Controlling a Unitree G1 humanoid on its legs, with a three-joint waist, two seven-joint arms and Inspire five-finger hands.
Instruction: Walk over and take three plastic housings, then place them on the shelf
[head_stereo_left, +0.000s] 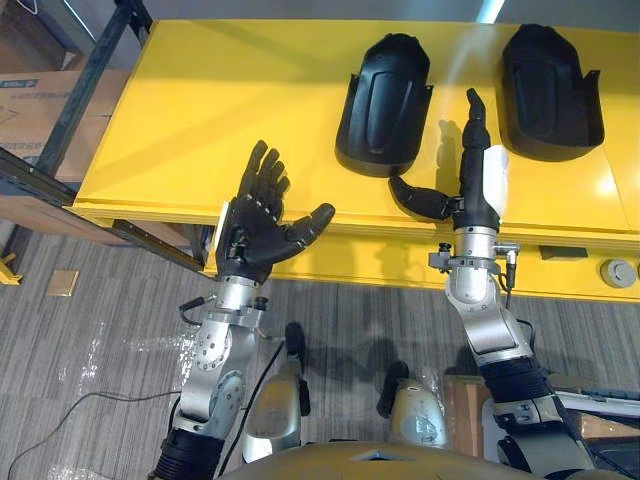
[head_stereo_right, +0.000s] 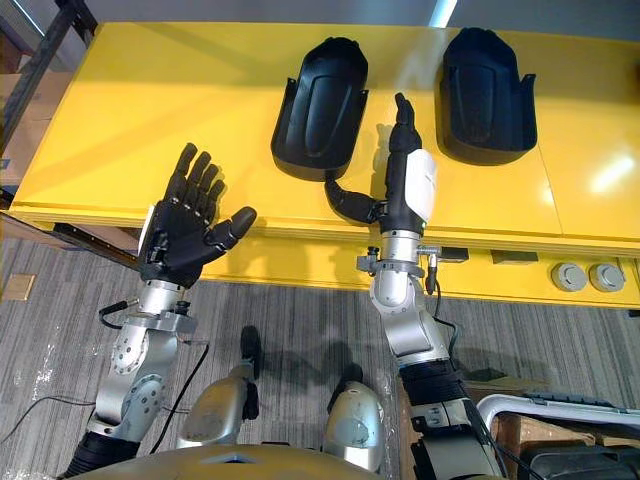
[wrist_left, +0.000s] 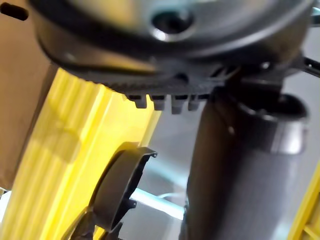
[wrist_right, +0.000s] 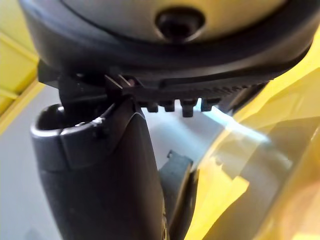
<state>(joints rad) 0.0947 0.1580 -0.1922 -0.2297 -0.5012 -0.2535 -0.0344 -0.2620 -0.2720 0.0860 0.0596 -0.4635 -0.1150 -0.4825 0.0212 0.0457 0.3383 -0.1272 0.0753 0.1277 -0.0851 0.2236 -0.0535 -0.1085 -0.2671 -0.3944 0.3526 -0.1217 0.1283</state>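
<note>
Housings (head_stereo_left: 385, 100) x2 on yellow surface (head_stereo_left: 200, 120), R hand (head_stereo_left: 470, 165) between.

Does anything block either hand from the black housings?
Nothing visible does. The open right hand is between the left housing and right housing; only bare yellow surface lies between the open left hand and them.

Two black moulded plastic housings are laid flat on the flat yellow shelf board (head_stereo_left: 170, 110).
The left-hand black housing (head_stereo_left: 385, 100) is set near the board's middle, and the right-hand black housing (head_stereo_left: 550, 90) is set apart beside it. Each is a long shell with a rounded far end, a squarer near end and a raised hump along its centre. Both are laid roughly parallel.
</note>
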